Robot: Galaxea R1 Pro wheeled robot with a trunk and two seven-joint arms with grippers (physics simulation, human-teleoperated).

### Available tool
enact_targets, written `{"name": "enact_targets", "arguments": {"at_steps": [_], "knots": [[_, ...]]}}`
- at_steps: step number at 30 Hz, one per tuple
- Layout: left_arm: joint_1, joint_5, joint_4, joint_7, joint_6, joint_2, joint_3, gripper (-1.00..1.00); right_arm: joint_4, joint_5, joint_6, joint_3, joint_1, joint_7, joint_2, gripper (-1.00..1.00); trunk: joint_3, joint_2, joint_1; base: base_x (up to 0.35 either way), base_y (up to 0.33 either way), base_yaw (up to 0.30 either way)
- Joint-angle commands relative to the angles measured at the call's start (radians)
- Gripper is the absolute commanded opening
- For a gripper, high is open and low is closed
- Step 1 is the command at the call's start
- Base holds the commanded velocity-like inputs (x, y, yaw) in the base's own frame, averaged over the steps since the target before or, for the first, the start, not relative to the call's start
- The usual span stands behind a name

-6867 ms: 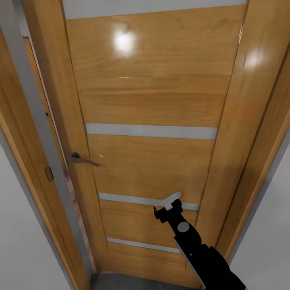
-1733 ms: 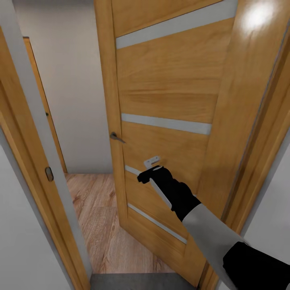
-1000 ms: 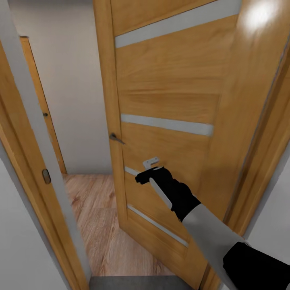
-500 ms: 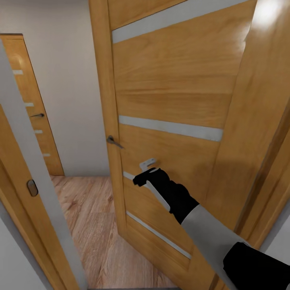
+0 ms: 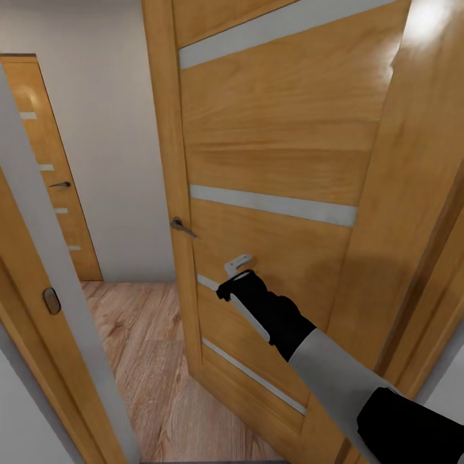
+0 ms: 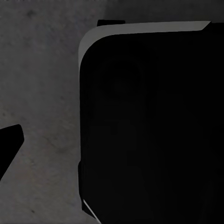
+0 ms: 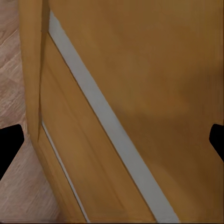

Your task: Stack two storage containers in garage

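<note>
Your right pincer (image 5: 237, 265) pressed the half-open wooden door (image 5: 270, 161) at frame centre, jaws spread and empty — the left pincer's state was unclear. No storage containers showed. The door could swing back and clip your arm.

Glossy honey-wood door (image 5: 277, 148) with matt grey strips, metal handle (image 5: 182, 227), matt wood-plank floor (image 5: 151, 361)

right arm (image 5: 335, 380): I have it stretched forward and up from the lower right, grey forearm, black wrist | right gripper (image 5: 237, 265): black fingers pointing ahead at the arm's tip, I can't tell how far apart | left arm: dark casing (image 6: 149, 126) close to its wrist camera, gripper state unclear
</note>
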Motion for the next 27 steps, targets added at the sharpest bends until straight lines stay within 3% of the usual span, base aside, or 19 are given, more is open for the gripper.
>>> {"name": "enact_targets", "arguments": {"at_steps": [1,13,20,27], "knots": [[0.0,0.001,-0.001,0.001,-0.001,0.0,0.001,1.0,0.0,-0.01,0.01,0.004,-0.001,-0.021,0.0,1.0,-0.001,-0.001,0.0,0.0,0.0,0.0],[0.0,0.001,-0.001,0.001,-0.001,0.0,0.001,1.0,0.009,-0.009,0.084,0.009,-0.003,-0.261,0.0,1.0,-0.001,-0.001,0.0,0.0,0.0,0.0],[0.0,0.001,-0.001,0.001,-0.001,0.0,0.001,1.0,0.026,-0.005,0.093,0.01,-0.005,-0.304,0.0,1.0,-0.001,-0.001,0.0,0.0,0.0,0.0],[0.0,0.001,-0.001,0.001,-0.001,0.0,0.001,1.0,0.116,-0.003,0.077,0.01,-0.022,-0.326,0.0,1.0,-0.001,-0.001,0.0,0.0,0.0,0.0]]}}
